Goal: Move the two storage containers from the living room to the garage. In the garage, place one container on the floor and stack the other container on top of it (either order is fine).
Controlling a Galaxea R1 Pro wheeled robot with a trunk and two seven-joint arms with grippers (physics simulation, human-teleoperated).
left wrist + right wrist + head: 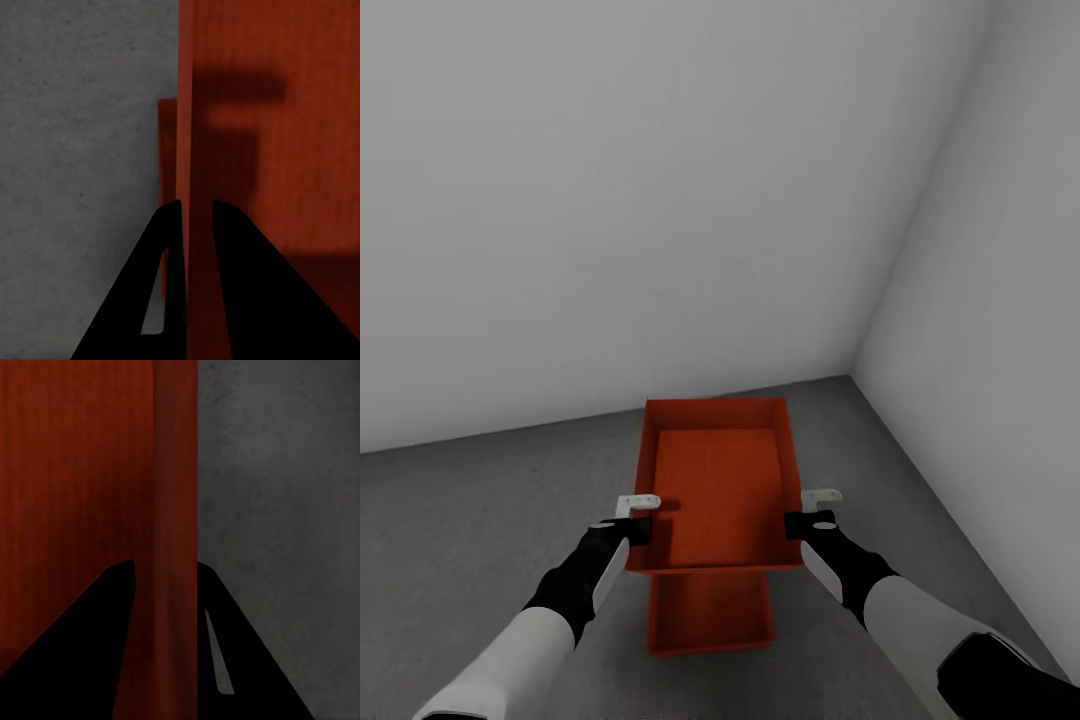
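Head view looks down over both arms into a corner of the garage, and everything here is placed against the held container [722, 490] — the orange-red bin carried between the two grippers. Nearest the robot, partly under the held container's near edge, the second container [710, 612] sits on the floor [480, 520], its long axis roughly in line with the bin above. How far above it the held one hangs, or whether the two touch, cannot be told.

At the held container's left wall the left gripper [640, 522] is clenched on the rim; in the left wrist view its dark fingers [247, 292] stand either side of the thin orange wall, one inside the bin and one outside. At the opposite wall the right gripper [808, 520] grasps the rim the same way — the right wrist view shows its fingers [82, 645] straddling the wall, with grey concrete on the outer side. The bin is held level, open side up.

Beyond the held container's far end the grey floor runs on to the white walls [660, 200], which meet in a corner [852, 372] to its far right.
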